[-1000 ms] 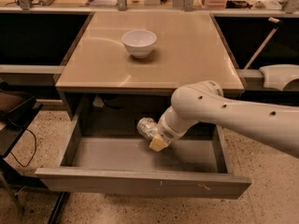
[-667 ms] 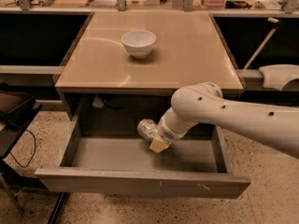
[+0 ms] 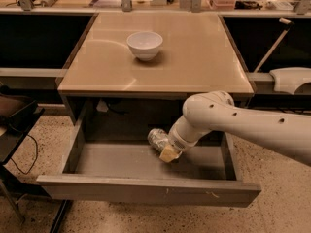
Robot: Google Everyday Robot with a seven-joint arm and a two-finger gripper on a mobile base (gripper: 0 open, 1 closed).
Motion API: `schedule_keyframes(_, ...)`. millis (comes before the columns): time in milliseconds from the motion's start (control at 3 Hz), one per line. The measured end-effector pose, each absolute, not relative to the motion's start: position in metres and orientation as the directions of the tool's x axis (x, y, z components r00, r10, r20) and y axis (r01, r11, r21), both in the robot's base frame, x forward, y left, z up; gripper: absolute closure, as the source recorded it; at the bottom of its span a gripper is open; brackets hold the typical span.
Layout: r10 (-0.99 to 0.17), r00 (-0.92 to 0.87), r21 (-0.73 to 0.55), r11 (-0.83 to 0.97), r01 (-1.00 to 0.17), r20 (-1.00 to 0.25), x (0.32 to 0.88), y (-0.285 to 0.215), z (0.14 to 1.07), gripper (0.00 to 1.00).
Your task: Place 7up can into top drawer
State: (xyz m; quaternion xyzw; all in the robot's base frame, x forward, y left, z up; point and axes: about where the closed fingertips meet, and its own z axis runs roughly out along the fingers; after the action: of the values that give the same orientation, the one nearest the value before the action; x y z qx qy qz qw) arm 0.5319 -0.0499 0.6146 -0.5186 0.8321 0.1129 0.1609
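Reaches with the gripper (image 3: 165,148) down into the open drawer (image 3: 146,191), right of its middle, under the front edge of the table (image 3: 194,57). Pinches the can (image 3: 156,138) between closed-in fingers (image 3: 168,154), holding it tilted on its side close to the drawer floor. Crosses the drawer's right side with the white arm (image 3: 243,123). Keeps well apart from the white bowl (image 3: 145,44) up on the tabletop.

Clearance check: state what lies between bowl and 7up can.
Camera view: only bare tabletop and its front edge; claw at the 7up can inside the top drawer.
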Motion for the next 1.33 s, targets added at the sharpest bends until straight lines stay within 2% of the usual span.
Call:
schedule_keyframes(333, -0.826, -0.413, 0.026, 0.437, -0.899, -0.383, 0.5314, -0.0502, 0.6119, 1.0)
schedule_keyframes(667, -0.826, -0.413, 0.026, 0.437, -0.899, -0.383, 0.5314, -0.0502, 0.6119, 0.81)
schedule_keyframes(1333, -0.826, -0.413, 0.026, 0.437, -0.899, -0.383, 0.5314, -0.0502, 0.6119, 0.35)
